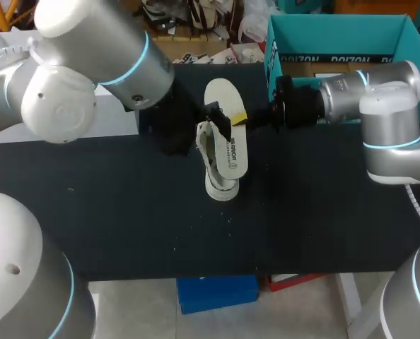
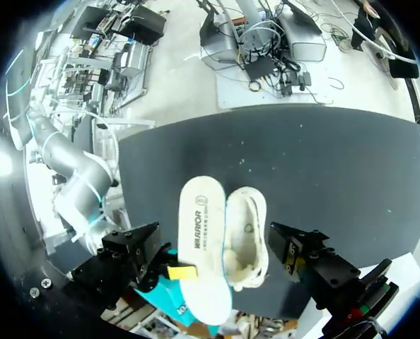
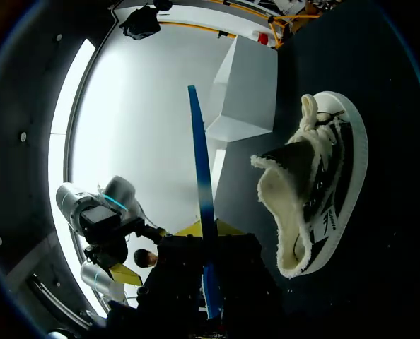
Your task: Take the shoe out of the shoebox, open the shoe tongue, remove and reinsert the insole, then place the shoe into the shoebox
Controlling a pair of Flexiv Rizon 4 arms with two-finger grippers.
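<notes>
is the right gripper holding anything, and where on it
Yes. The right gripper is shut on the flat white insole with a blue underside, pinching it at one long side edge. The white fleece-lined shoe lies unheld on the table.

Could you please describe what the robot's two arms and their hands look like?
The left arm and right arm are thick, rounded silver-grey tubes with glowing light-blue rings at the joints. The right arm narrows into a black wrist section, and the right hand is black with bright yellow tips. The left arm's far end is dark too, with a black two-fingered hand held wide open.
</notes>
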